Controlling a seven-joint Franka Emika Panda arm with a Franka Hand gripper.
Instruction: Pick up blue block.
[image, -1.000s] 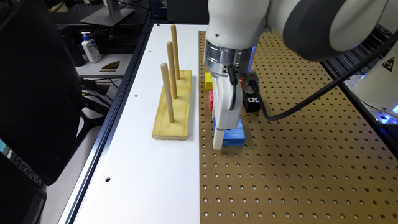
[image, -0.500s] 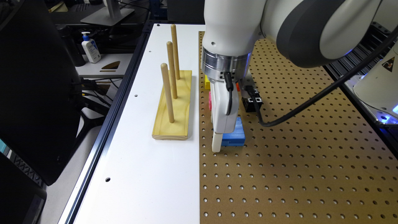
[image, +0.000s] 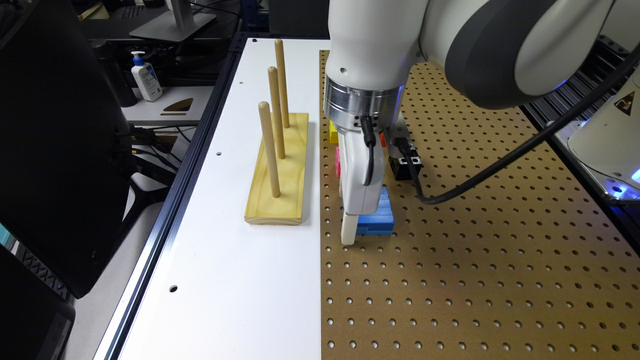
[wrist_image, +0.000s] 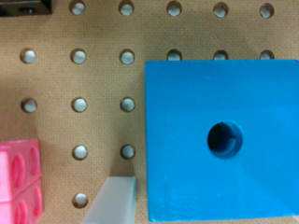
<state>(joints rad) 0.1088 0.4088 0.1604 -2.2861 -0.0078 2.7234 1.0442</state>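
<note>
blue block (wrist_image: 219, 140) flat on pegboard (image: 475, 260), right of peg stand (image: 277, 170). gripper (image: 361, 235) fingers spread, one finger just beside block edge. looks rigid, light, smooth-sided; pinch opposite flat sides.

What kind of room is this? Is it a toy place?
Probably a robot lab, not a toy shop. A big white robot arm works over a brown pegboard bench, and a dark monitor and cables sit beside it.

Robotics lab: pegboard (image: 475, 280) bench, monitor stand (image: 172, 22), cabling.
</note>
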